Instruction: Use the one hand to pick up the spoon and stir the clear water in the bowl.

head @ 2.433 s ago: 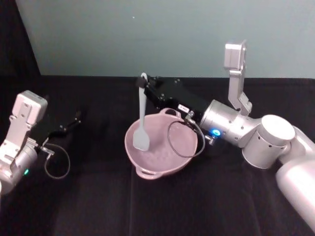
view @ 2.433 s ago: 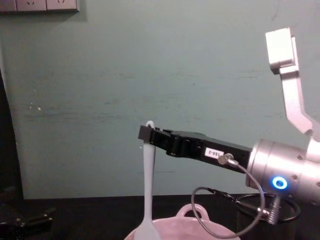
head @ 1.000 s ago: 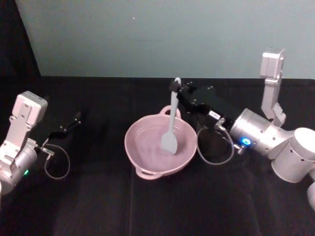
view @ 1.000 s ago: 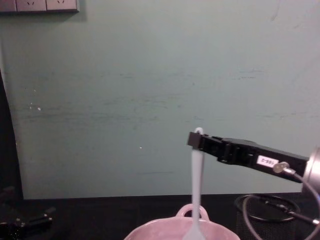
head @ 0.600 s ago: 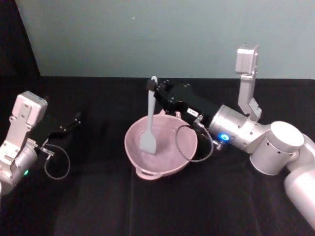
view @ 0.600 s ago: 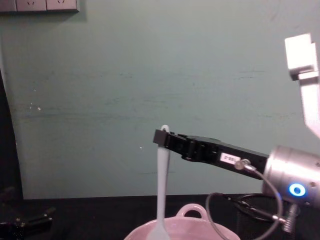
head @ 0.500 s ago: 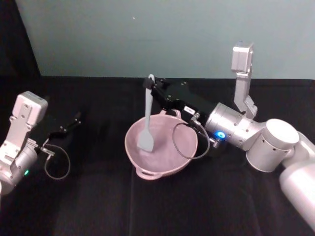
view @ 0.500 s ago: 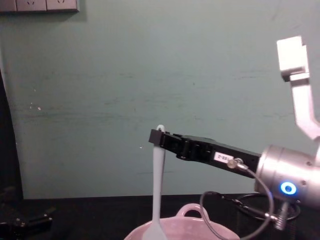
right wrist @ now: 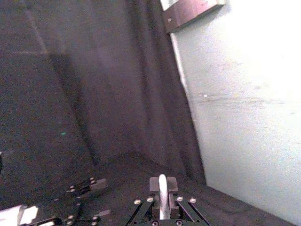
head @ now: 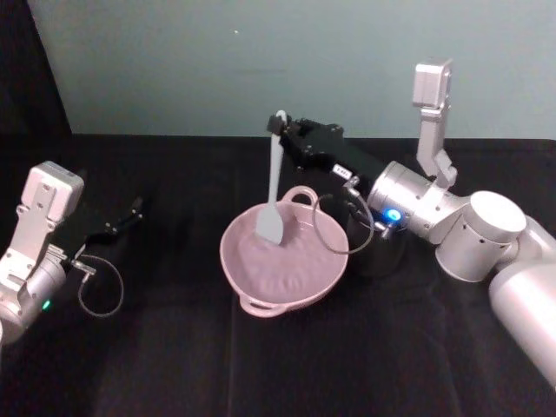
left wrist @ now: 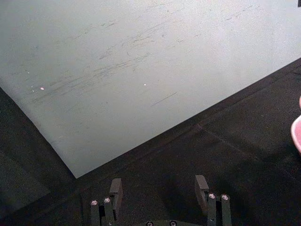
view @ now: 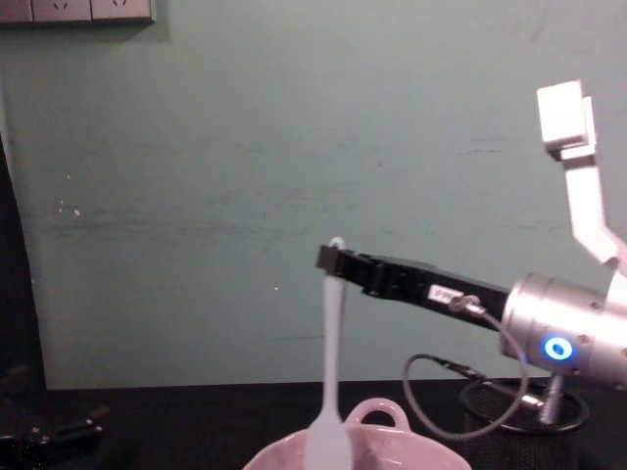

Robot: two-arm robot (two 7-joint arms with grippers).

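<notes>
A black table (head: 174,347) holds a pink bowl (head: 295,274) at centre. Above its far rim, the right gripper (head: 282,130) pinches the spoon (head: 272,182) by the handle top. The spoon hangs upright, head inside the bowl. The left gripper (head: 132,211) rests far left, fingers wide apart.

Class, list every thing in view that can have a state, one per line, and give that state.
bowl: upright on the table.
spoon: upright, head down inside the bowl.
right pincer: shut on the spoon's handle top.
left pincer: open, parked at the left.
cup: upright, beside the bowl.
</notes>
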